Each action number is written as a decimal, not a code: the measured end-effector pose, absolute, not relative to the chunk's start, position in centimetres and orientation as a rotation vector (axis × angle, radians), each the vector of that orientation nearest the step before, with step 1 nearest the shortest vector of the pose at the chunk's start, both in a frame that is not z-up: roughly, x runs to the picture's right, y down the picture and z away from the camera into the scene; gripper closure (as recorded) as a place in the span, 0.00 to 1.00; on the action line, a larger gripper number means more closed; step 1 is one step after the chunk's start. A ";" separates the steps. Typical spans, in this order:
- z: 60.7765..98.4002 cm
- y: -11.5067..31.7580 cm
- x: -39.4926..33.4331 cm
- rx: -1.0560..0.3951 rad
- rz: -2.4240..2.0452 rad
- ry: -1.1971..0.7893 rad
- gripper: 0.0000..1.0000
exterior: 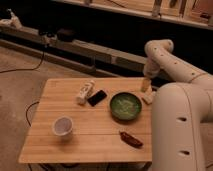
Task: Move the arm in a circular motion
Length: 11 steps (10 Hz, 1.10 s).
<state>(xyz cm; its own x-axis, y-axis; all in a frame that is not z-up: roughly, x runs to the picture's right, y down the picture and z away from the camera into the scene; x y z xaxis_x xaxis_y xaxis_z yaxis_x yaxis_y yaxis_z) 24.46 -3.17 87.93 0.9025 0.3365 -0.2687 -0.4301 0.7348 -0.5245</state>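
My white arm (165, 57) rises from the right and bends down over the far right corner of the wooden table (55, 112). My gripper (146, 92) hangs at its end, well above the table's right edge, beside the green bowl (125, 106). It holds nothing that I can see.
On the table lie a white bottle on its side (85, 92), a black phone-like object (97, 98), a white cup (63, 126) and a dark red-brown object (131, 139). My white body (177, 130) fills the right side. A long bench and shelf run along the back wall.
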 end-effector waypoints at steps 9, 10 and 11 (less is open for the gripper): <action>77.3 5.9 1.6 -0.686 0.052 -0.120 0.20; 75.5 7.9 1.1 -0.707 0.022 -0.148 0.20; 74.1 9.7 1.3 -0.727 -0.015 -0.162 0.20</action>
